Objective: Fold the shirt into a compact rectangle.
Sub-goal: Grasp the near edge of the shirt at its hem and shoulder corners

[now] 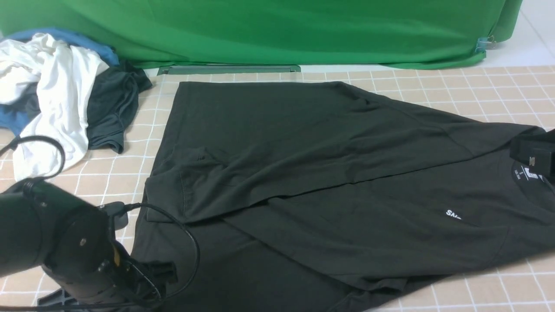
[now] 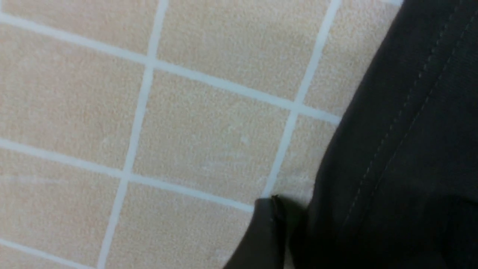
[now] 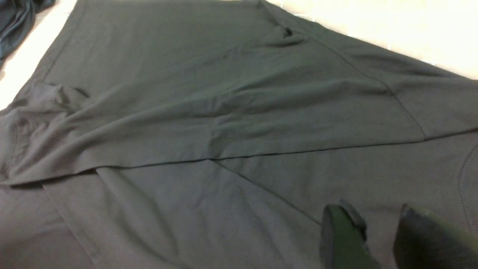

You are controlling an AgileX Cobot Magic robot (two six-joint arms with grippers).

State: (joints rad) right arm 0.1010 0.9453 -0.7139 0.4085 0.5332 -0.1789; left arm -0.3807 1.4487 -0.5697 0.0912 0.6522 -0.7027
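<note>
The shirt (image 1: 329,173) lies spread across the checked table (image 1: 433,86), collar to the robot's right and hem to its left, with its far side already turned over the middle so that a long diagonal edge crosses the chest above the white print (image 1: 454,214). The near side looks like the next panel to bring in. The left gripper (image 1: 154,279) sits low at the near hem corner; in its wrist view one finger (image 2: 263,231) rests on bare table just beside the stitched hem (image 2: 392,149). The other finger is only a dim shape over the cloth, so it probably stands spread and empty, straddling the edge. The right gripper (image 3: 371,213) hangs over the collar beside the neck label (image 1: 532,173), its fingers apart, with flat cloth showing between them and nothing pinched. To do this fold well, each gripper should take only the outermost layer right at the edge. Both should lift together and carry the panel in parallel, so the new crease runs straight and the folded layer beneath is not dragged. The white garment (image 1: 56,86) and the dark grey-green garment (image 1: 112,104) lie near the far hem corner, so travel there is cramped. Bare table shows beyond the collar on the far right. The left arm's cable (image 1: 190,242) droops onto the cloth and could snag it.
</note>
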